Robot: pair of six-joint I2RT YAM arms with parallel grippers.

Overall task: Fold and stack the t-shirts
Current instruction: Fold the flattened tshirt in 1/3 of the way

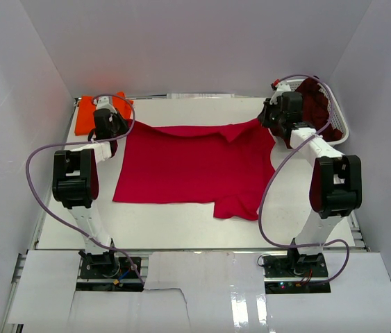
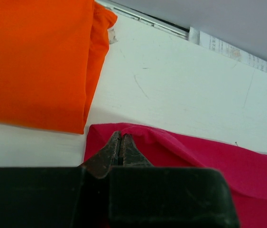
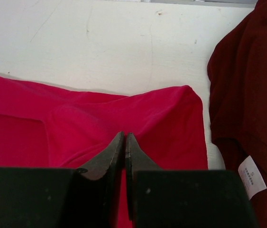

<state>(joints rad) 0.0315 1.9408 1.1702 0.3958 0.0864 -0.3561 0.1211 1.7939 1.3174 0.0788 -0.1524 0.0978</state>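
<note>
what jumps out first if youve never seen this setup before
The bright red t-shirt spread across the middle of the table grabs the eye first, with the left gripper and right gripper each pinched shut on its far edge. Next come the folded orange t-shirt at the far left corner and the maroon t-shirt heaped in the white basket at the far right.
</note>
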